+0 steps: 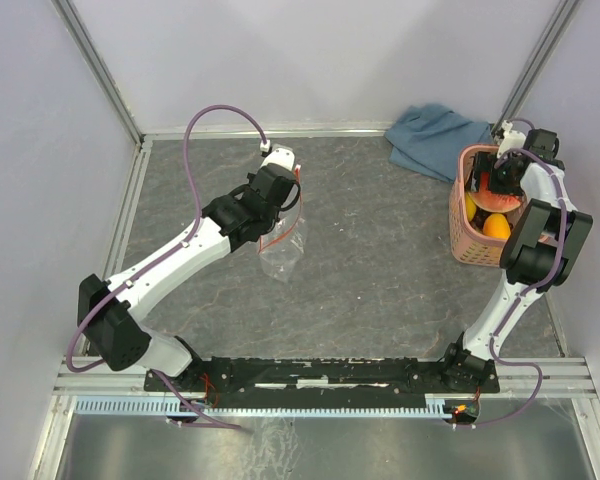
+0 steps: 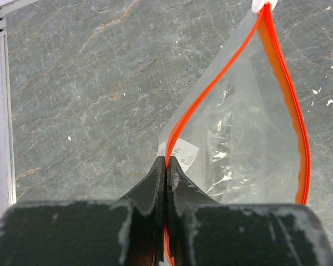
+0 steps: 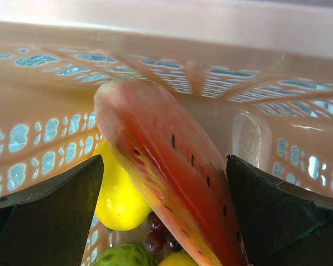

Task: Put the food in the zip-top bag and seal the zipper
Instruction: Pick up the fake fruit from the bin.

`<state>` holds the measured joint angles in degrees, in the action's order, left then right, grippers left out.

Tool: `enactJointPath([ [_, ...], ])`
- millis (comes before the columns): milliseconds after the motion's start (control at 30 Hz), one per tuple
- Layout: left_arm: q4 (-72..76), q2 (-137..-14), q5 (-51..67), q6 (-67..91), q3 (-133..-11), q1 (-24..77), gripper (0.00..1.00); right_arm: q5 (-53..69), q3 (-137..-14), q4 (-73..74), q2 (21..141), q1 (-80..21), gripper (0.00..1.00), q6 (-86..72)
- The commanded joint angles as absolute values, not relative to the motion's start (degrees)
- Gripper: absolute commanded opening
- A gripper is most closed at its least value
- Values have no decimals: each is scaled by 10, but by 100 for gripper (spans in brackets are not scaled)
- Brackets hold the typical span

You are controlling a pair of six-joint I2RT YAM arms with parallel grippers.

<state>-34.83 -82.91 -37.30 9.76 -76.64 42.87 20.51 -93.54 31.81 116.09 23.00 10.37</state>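
My left gripper (image 1: 278, 200) (image 2: 166, 160) is shut on the red-orange zipper (image 2: 277, 61) of the clear zip-top bag (image 1: 283, 250) (image 2: 244, 138). It holds the bag up over the table with the mouth gaping; a white end piece (image 2: 265, 5) caps the far end. My right gripper (image 1: 495, 180) (image 3: 164, 160) is open inside the pink basket (image 1: 465, 245). Its jaws stand on either side of the red watermelon wedge (image 3: 172, 166) (image 1: 500, 203). A yellow fruit (image 3: 119, 199), purple grapes (image 3: 158, 233) and a green fruit (image 3: 125, 256) lie below it. An orange fruit (image 1: 496, 226) shows in the basket.
A blue-grey cloth (image 1: 435, 138) lies at the back right, just behind the basket. White walls with metal rails enclose the table. The basket's lattice wall (image 3: 44, 100) is close around my right gripper.
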Motion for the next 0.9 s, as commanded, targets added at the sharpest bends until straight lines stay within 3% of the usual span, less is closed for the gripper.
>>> enactJointPath([
  [0, -348, -832, -362, 89, -791, 430, 3, 229, -948, 318, 1144, 233, 99, 97],
  [100, -351, -832, -358, 89, -791, 430, 3, 225, -953, 324, 1144, 233, 92, 89],
  [533, -352, -831, -333, 89, -795, 430, 3, 213, -924, 280, 1101, 233, 46, 22],
  [867, -351, -832, -311, 88, -796, 430, 3, 197, -859, 222, 1056, 232, 28, -34],
])
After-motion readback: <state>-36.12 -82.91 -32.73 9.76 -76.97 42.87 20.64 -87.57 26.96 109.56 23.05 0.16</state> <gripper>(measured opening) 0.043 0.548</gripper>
